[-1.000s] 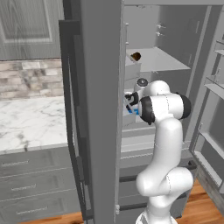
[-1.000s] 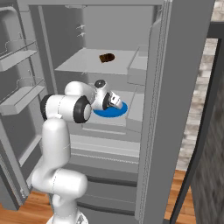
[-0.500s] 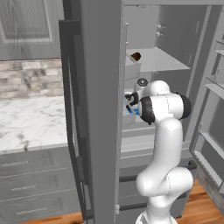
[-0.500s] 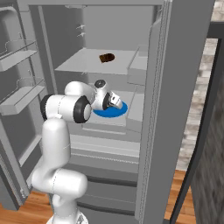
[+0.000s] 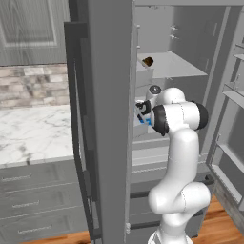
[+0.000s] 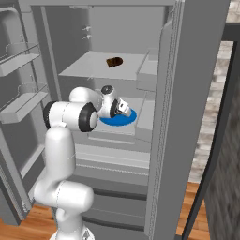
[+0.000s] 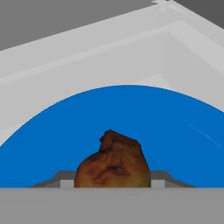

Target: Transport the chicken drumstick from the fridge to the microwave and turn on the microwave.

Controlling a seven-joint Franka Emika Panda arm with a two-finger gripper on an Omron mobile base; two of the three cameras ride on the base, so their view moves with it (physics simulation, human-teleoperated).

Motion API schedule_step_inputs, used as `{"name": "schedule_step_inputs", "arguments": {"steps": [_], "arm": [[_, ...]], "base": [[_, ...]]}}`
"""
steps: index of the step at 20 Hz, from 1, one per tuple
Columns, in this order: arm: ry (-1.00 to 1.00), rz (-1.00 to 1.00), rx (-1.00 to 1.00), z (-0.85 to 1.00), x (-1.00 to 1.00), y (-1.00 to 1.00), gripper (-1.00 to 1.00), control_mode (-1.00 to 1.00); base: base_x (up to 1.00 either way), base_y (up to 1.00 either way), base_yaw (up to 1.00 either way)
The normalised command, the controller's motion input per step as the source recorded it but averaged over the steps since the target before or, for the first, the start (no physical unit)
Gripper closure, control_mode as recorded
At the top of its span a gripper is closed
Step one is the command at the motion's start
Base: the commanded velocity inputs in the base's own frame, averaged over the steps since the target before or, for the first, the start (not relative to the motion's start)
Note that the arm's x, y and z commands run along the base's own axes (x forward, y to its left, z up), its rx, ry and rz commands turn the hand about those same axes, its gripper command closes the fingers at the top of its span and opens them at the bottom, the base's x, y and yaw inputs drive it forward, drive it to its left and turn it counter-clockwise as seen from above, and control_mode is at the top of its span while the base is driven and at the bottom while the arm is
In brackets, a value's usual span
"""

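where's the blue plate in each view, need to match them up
Left base view: blue plate, a sliver left of the arm's elbow.
Right base view: plate at centre, on the fridge shelf.
Hand view: plate across the middle.
Hand view only: chicken drumstick in front of it.

Fridge (image 5: 114, 119) open, grey door edge at centre. White arm rises from 5 o'clock, reaches into middle shelf. End effector (image 5: 140, 111) dark, beside blue plate (image 5: 145, 121); jaw state unclear. Dark brown lump (image 5: 147, 61) on upper shelf, 12 o'clock. Marble surface (image 5: 33, 131) at 9 o'clock.

Brown-tan chicken drumstick (image 7: 112, 164), blue plate (image 7: 175, 144)
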Motion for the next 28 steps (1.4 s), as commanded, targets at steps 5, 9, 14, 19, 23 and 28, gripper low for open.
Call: {"name": "schedule_step_inputs", "arguments": {"steps": [5,9,14,19,23,28], "arm": [[0.00,0.01,0.00,0.00,-0.11,0.00,1.00,-1.00],[0.00,0.06,0.00,0.00,-0.21,0.00,1.00,-1.00],[0.00,0.07,0.00,0.00,-0.18,0.00,1.00,-1.00],[0.00,0.09,0.00,0.02,-0.25,0.00,1.00,-1.00],[0.00,0.11,0.00,0.09,-0.46,0.00,1.00,-1.00],[0.00,0.08,0.00,0.22,-0.47,0.03,1.00,-1.00]], "base": [[0.00,0.00,0.00],[0.00,0.00,0.00],[0.00,0.00,0.00],[0.00,0.00,0.00],[0.00,0.00,0.00],[0.00,0.00,0.00]]}}
